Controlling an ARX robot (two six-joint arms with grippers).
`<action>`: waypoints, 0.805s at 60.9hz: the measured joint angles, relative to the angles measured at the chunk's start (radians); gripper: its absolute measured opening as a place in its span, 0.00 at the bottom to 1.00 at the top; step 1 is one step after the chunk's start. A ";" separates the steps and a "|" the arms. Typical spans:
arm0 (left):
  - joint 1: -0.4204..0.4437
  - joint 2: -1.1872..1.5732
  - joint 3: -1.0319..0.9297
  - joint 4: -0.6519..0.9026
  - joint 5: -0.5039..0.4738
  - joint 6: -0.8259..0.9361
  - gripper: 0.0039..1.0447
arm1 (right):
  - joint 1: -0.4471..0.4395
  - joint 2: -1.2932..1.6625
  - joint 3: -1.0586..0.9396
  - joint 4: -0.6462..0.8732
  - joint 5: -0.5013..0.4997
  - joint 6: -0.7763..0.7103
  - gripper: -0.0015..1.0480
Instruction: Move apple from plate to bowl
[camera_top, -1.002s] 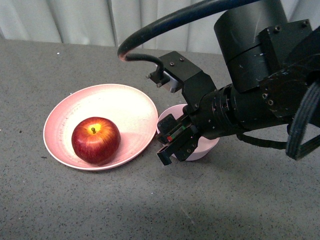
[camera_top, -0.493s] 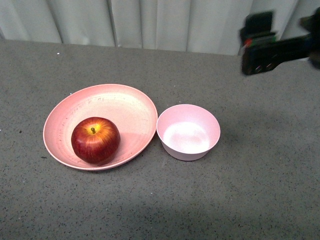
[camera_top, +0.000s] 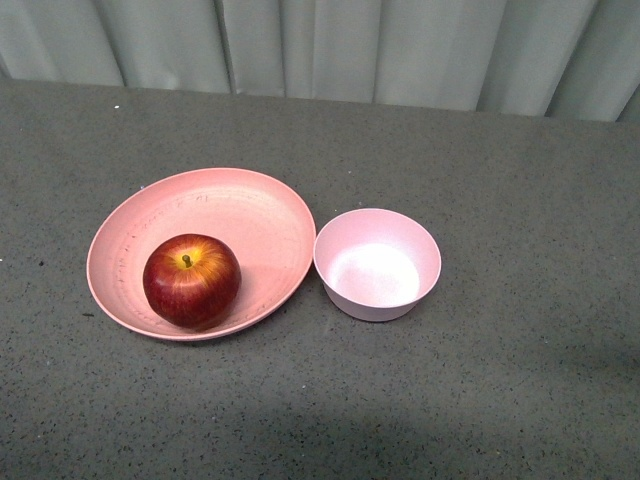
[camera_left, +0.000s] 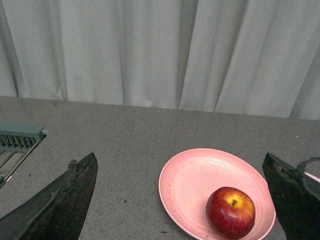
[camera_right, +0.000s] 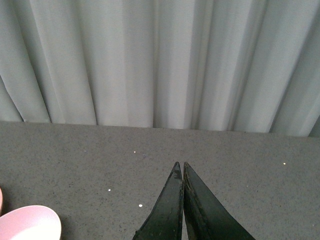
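The apple (camera_top: 191, 281) sits on the plate (camera_top: 250, 200) on the counter (camera_top: 500, 380), with the bowl (camera_top: 376, 306) just beside. The left tool (camera_left: 179, 157) gapes wide, apart from the apple. The right tool (camera_right: 180, 165) is pinched together and empty.

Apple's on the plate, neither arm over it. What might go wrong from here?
The apple is round and sits off-centre on the shallow plate; a skewed grasp may roll it over the rim.
The bowl is barely wider than the apple and close beside the plate; an off-centre release may hit its rim.
The right gripper is shut; the left gripper, open and facing the apple, looks safer.
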 joint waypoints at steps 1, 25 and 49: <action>0.000 0.000 0.000 0.000 0.000 0.000 0.94 | -0.003 -0.016 -0.006 -0.009 -0.003 0.001 0.01; 0.000 0.000 0.000 0.000 0.000 0.000 0.94 | -0.106 -0.327 -0.080 -0.244 -0.104 0.001 0.01; 0.000 0.000 0.000 0.000 0.000 0.000 0.94 | -0.107 -0.622 -0.098 -0.506 -0.106 0.002 0.01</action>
